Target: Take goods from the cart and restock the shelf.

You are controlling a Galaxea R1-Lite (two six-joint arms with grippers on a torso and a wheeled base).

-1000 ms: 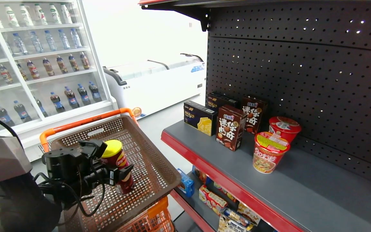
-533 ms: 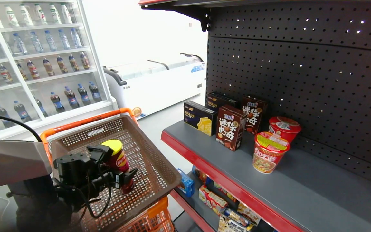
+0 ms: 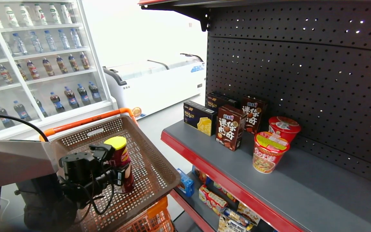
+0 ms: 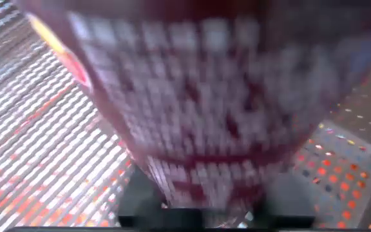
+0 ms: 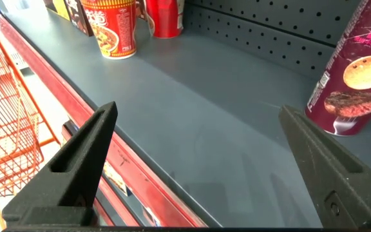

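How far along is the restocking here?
Looks done: a purple can stands on the grey shelf by the open right gripper. In hand: the left gripper grips the yellow-lidded red chip can inside the brown perforated cart basket. Left: carrying it to the shelf.

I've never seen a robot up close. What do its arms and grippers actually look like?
The left arm has a boxy silver-grey casing and ends in the left gripper, a chunky black block with thin black cables looping loosely beneath it. The right gripper has two matte black, wedge-shaped fingers with flat sides.
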